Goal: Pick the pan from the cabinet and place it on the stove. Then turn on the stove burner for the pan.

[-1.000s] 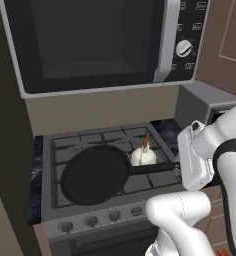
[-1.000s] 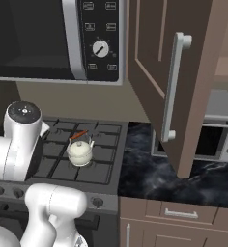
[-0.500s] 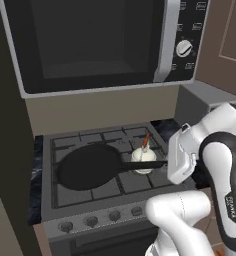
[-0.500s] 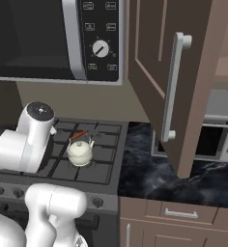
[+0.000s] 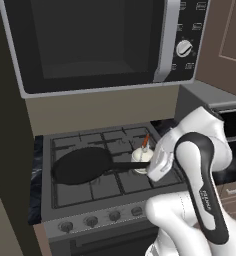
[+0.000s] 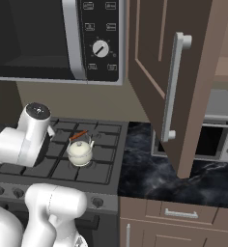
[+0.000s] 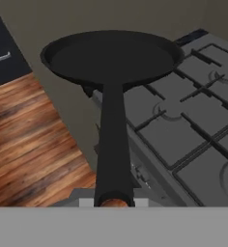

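Pan: the pan (image 5: 82,164) hangs low over the left side of the stove (image 5: 105,187), body level, long handle running right toward the arm; whether it touches the grates I can't tell from here.
Hand view: the pan's round body sits over the stove's edge with wooden floor (image 7: 34,144) showing beyond it, so from this angle it looks not yet centred on a burner.
Gripper: the gripper (image 7: 114,202) is clamped shut on the far end of the pan handle, the tips just peeking up at the bottom either side of it — an end grip keeps the hand clear of the hot zone and the kettle.
Kettle: the small white kettle (image 6: 80,151) occupies a right-hand burner, just beside the handle, which is why the pan is going to the left.
Cabinet: the cabinet (image 6: 171,87) door stands open on the right, above the counter.
Knobs: the knobs (image 5: 90,221) line the stove front, untouched.
Step in hand: I'd judge this as settling the pan down; the burner turn comes after.
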Robot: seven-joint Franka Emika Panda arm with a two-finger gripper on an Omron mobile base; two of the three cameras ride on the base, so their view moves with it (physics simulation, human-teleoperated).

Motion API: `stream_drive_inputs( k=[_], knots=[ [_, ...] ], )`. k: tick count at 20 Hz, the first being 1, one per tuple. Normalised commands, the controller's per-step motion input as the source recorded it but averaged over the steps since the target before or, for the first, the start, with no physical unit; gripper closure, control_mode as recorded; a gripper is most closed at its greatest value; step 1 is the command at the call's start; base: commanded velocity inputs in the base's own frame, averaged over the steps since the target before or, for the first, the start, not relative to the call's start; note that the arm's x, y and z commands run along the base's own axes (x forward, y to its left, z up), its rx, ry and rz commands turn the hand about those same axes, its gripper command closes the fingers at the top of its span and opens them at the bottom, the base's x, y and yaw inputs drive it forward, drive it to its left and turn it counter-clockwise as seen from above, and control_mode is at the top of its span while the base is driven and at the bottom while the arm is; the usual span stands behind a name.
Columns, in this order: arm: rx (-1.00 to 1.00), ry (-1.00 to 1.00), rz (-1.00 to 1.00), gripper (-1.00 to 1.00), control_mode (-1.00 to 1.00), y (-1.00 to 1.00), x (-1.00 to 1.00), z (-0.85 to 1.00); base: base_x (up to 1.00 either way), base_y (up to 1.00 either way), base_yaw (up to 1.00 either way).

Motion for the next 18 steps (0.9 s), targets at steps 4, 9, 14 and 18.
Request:
stream_drive_inputs(
  k=[4,9,14,18],
  knots=[
    [0.0,-0.15,-0.13,1.0,-1.0,0.18,0.05,-0.53,0.0,0.0,0.0],
    [0.01,-0.23,-0.14,1.0,-1.0,0.15,-0.04,-0.38,0.0,0.0,0.0],
    [0.02,-0.2,-0.27,1.0,-1.0,0.49,-0.01,-0.4,0.0,0.0,0.0],
    [0.12,-0.15,-0.24,1.0,-1.0,0.43,-0.07,-0.32,0.0,0.0,0.0]
  ],
)
